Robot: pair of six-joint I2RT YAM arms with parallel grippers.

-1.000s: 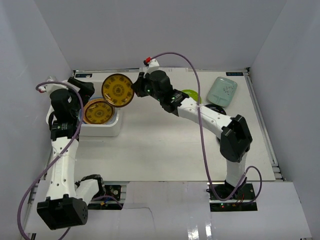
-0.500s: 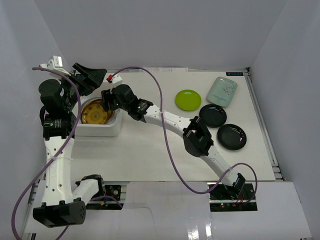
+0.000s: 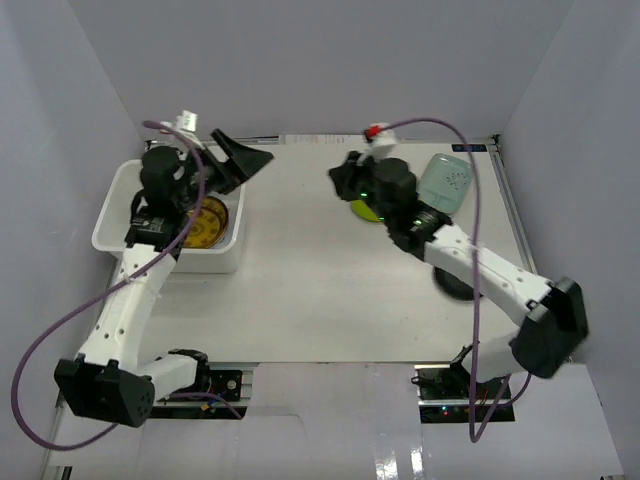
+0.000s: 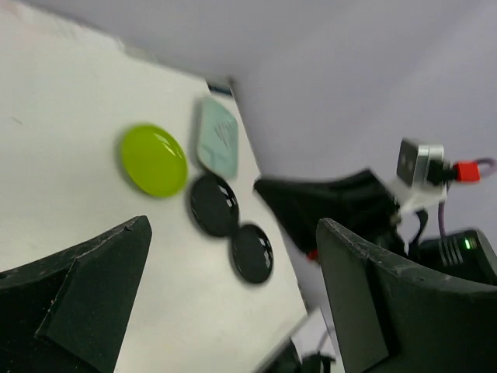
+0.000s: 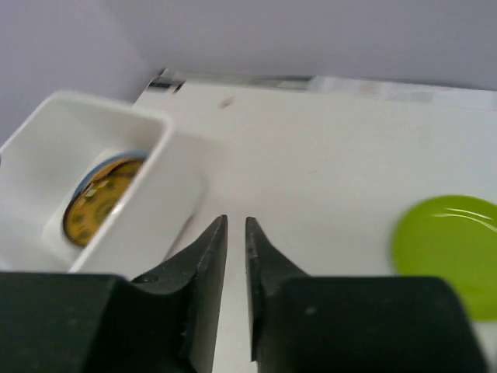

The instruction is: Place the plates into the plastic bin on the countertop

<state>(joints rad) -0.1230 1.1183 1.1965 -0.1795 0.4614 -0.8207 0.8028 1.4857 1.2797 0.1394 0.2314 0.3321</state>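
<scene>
the right claw (image 5: 234, 225) has its two black, wedge-shaped fingers (image 5: 203, 268) drawn almost together. only a thin slit parts the tips, nothing sits in it, and the claw touches no plate. below and ahead of it spreads the countertop (image 5: 326, 155), flat, white and matte. just to the claw's right in its own wrist view lies the lime green plate (image 5: 446, 245), a glossy round with a shallow raised rim, lying flat; from above, the wrist hides most of it. off to the claw's left, well apart, stands the plastic bin (image 5: 116, 116), a white tub with a rolled rim and sloping walls. inside it rests the brown-and-gold patterned plate (image 5: 101, 206), with a thin light blue edge showing along its upper side.

the left claw (image 4: 233, 227) has its thick black fingers (image 4: 85, 291) spread wide apart, with nothing between them. in the top view it hangs in the air above the bin's far right corner, touching neither the tub nor the patterned plate below it. through the gap, well apart from this claw, two glossy black plates (image 4: 213, 203) lie just beside each other. beyond them sit the lime green round and the pale mint plate (image 4: 217, 138), a smooth rounded rectangle, near each other on the white surface.
</scene>
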